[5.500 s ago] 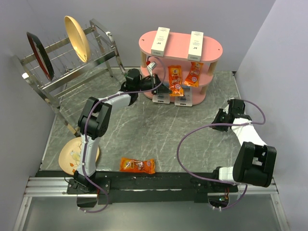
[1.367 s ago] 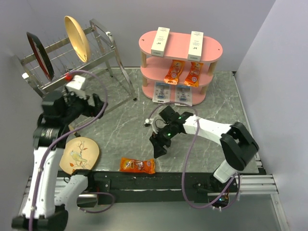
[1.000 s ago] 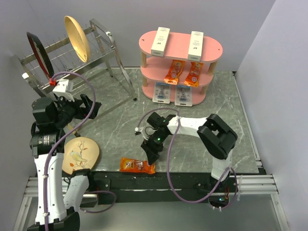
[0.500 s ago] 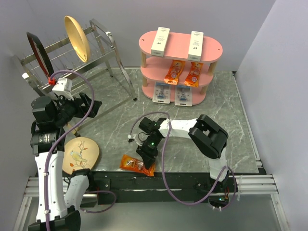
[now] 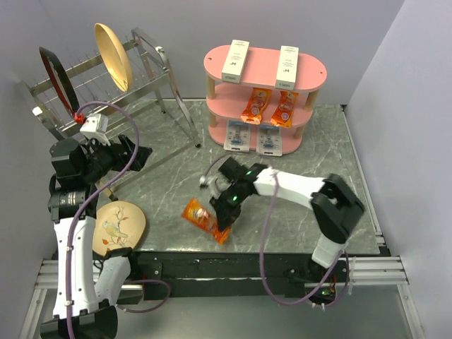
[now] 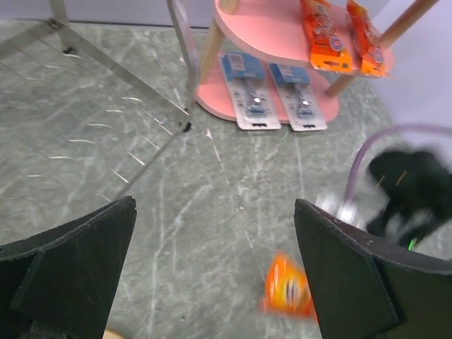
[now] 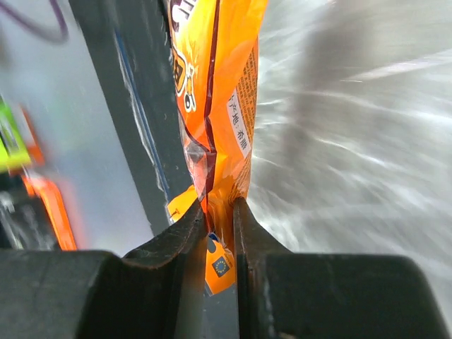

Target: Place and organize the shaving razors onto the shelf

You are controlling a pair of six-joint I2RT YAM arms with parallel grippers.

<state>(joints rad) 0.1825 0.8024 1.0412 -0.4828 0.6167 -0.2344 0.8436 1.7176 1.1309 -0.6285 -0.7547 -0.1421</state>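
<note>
Here, surface: a grey marbled tabletop [image 5: 367,169] lies under both arms; a black rail runs along its near edge just past the right gripper.
Room: plain pale walls stand well beyond both grippers, at the back and at either side.
Right gripper [image 7: 219,212]: clamped on the end seam of an orange foil snack packet [image 7: 212,85], which sticks out tilted from the jaws.
Left gripper [image 6: 214,212]: jaws spread wide with nothing between them, held high, well to the left of the right gripper.
Shelf: a pink three-tier shelf with oval boards and light wooden posts [image 5: 261,67] stands well beyond the right gripper.
Bottom tier: two flat blue-and-white blister packs of shaving razors [image 5: 238,136] lie side by side, apart from both grippers.
Middle tier: two more orange packets [image 5: 254,106].
Top tier: two white oblong boxes [image 5: 235,60].
Rack: a metal wire dish rack [image 5: 99,106] behind the left gripper holds a yellow plate [image 5: 113,56] and a dark red plate [image 5: 58,81] on edge.
Below the left gripper: a tan plate with a bird picture [image 5: 120,224].
Hard to make out: the right wrist view is smeared around the packet, so whether the packet clears the table I cannot tell.
</note>
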